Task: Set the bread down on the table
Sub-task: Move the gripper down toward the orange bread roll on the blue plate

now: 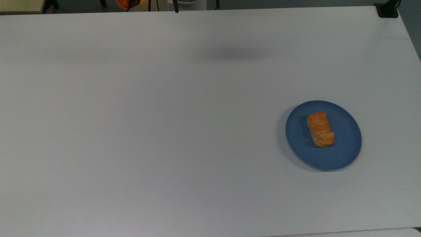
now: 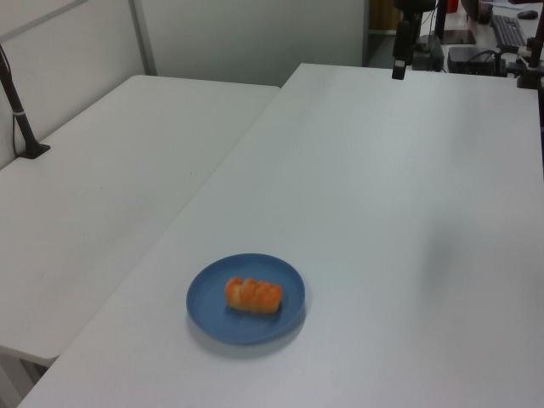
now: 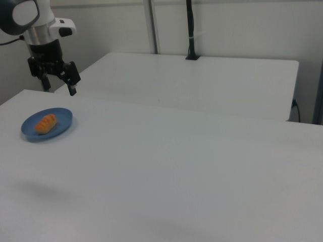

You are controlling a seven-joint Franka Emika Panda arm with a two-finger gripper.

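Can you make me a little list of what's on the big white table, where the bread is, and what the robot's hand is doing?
bread: lying on the plate, not on the table yet
plate: round, blue, near the top view's right
table: white and flat
tool: open, holding nothing, up in the air past the plate in the right view
task: not yet done

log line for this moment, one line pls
bread: on blue plate | gripper: open, raised, apart from plate | table: bread not placed yet
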